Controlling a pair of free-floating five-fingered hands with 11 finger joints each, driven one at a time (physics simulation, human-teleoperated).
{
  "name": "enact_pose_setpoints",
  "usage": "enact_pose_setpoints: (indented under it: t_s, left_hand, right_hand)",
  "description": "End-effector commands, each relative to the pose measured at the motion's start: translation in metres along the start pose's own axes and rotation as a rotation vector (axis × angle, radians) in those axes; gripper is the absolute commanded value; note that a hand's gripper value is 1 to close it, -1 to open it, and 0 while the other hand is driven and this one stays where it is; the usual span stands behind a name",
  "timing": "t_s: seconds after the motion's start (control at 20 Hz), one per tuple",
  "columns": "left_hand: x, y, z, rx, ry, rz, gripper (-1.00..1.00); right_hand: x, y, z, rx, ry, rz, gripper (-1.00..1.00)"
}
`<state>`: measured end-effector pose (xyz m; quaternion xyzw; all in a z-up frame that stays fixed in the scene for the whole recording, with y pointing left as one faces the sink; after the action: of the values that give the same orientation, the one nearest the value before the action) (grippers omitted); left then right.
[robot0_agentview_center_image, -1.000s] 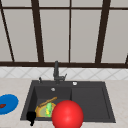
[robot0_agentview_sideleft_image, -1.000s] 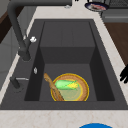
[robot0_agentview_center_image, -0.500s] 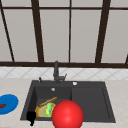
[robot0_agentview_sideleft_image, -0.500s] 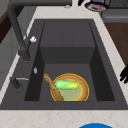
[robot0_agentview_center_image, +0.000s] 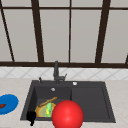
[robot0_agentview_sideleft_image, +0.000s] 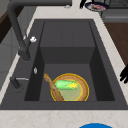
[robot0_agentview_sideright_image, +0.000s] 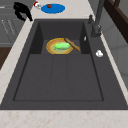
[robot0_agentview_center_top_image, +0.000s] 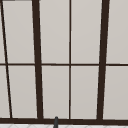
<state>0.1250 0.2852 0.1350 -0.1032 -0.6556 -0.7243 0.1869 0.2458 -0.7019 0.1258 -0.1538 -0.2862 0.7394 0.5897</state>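
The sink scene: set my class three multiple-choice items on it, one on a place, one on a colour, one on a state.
1. Where does the yellow bowl lie?
A. in the sink basin
B. on the counter
C. on the window sill

2. What colour is the plate on the counter left of the sink?
A. white
B. blue
C. green

3. How does the left hand stand?
A. closed on the faucet
B. holding the bowl
C. at the sink's front left edge, touching nothing

Answers: 1 A, the side views show it on the basin floor. 2 B, the front view shows it blue. 3 C, nothing lies in it.
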Motion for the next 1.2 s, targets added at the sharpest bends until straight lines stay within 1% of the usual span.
enact_pose_setpoints:
  t_s: [0.0, 0.25, 0.35, 0.4, 0.55, 0.65, 0.7, 0.75, 0.8, 0.9, 1.05, 1.15]
  left_hand:
    - [0.000, 0.000, 0.000, 0.000, 0.000, 0.000, 0.00]
    - [0.000, 0.000, 0.000, 0.000, 0.000, 0.000, 0.00]
    - [0.000, 0.000, 0.000, 0.000, 0.000, 0.000, 0.00]
    - [0.000, 0.000, 0.000, 0.000, 0.000, 0.000, 0.00]
    - [0.000, 0.000, 0.000, 0.000, 0.000, 0.000, 0.00]
    - [0.000, 0.000, 0.000, 0.000, 0.000, 0.000, 0.00]
    - [0.000, 0.000, 0.000, 0.000, 0.000, 0.000, 0.00]
    - [0.000, 0.000, 0.000, 0.000, 0.000, 0.000, 0.00]
    - [0.000, 0.000, 0.000, 0.000, 0.000, 0.000, 0.00]
    - [0.000, 0.000, 0.000, 0.000, 0.000, 0.000, 0.00]
    - [0.000, 0.000, 0.000, 0.000, 0.000, 0.000, 0.00]
    - [0.000, 0.000, 0.000, 0.000, 0.000, 0.000, 0.00]
  right_hand:
    - [0.007, 0.011, -0.017, 0.056, 0.082, -0.021, -1.00]
    - [0.013, 0.019, -0.015, 0.030, 0.123, -0.015, -1.00]
    - [0.016, 0.023, -0.016, 0.001, 0.153, -0.020, -1.00]
    - [0.015, 0.026, -0.016, -0.018, 0.165, -0.012, -1.00]
    - [0.013, 0.036, -0.014, -0.051, 0.141, 0.010, -1.00]
    - [0.014, 0.040, -0.012, -0.071, 0.145, 0.023, -1.00]
    - [0.015, 0.040, -0.013, -0.074, 0.151, 0.030, 1.00]
    - [0.017, 0.035, -0.012, -0.080, 0.158, 0.032, 1.00]
    - [0.018, 0.031, -0.011, -0.098, 0.166, 0.024, 1.00]
    - [0.021, 0.031, -0.006, -0.134, 0.170, 0.010, 1.00]
    - [0.019, 0.025, -0.003, -0.156, 0.152, 0.003, 1.00]
    - [0.016, 0.020, -0.003, -0.151, 0.139, -0.022, 1.00]
